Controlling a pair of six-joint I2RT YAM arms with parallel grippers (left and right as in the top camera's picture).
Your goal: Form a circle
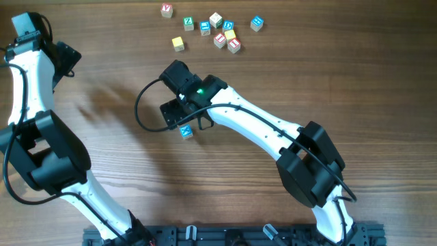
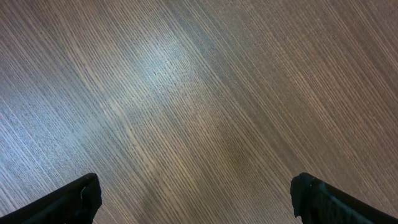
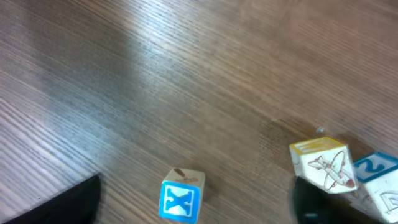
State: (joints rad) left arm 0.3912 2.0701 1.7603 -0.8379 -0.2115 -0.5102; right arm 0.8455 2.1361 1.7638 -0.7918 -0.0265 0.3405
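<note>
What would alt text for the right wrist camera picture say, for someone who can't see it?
A small wooden cube with a blue X sits on a wood-grain table between the wide-open dark fingers of the right claw, touching neither. At the picture's right edge stand an airplane-picture cube and a blue-printed cube.

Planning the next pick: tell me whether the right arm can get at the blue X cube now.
Probably yes. The blue X cube lies between the right pincer's open fingers with nothing over it. The airplane cube sits near one finger, apart from the X cube, and might get nudged.
</note>
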